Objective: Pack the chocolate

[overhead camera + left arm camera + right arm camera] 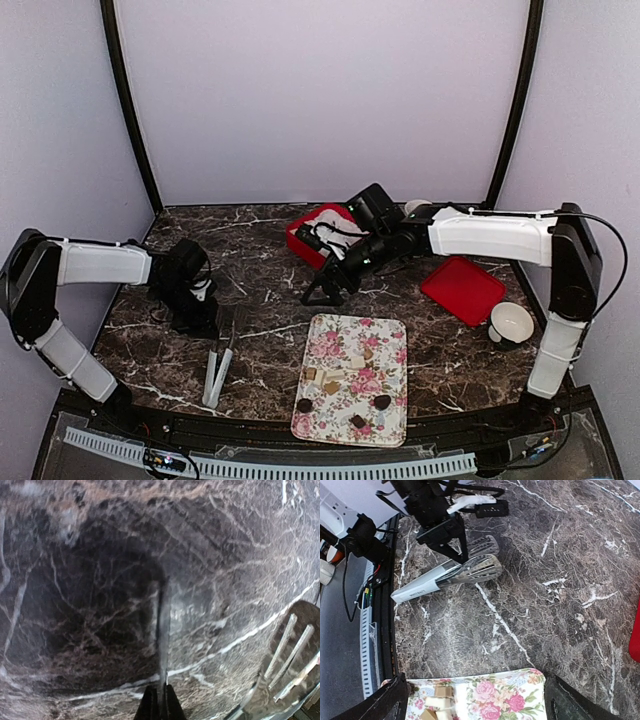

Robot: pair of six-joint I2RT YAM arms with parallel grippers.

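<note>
Several chocolate pieces lie on the floral tray [385, 335]: tan squares [330, 385] in the middle and dark round ones [382, 401] toward the near end. The tan pieces also show in the right wrist view [437, 700]. My right gripper [325, 297] is open and empty. It hovers just beyond the tray's far left corner [485, 692], its fingers [390, 700] spread wide. My left gripper [198, 322] is shut on one arm of the tongs, low over the marble at the left; its closed fingertips show in the left wrist view [160, 707].
Metal tongs [222, 360] lie left of the tray, and show in both wrist views [455, 575] [290, 655]. A red box [305, 238] holding white paper cups [325, 222] stands at the back. A red lid [462, 290] and a white mug [511, 322] are on the right.
</note>
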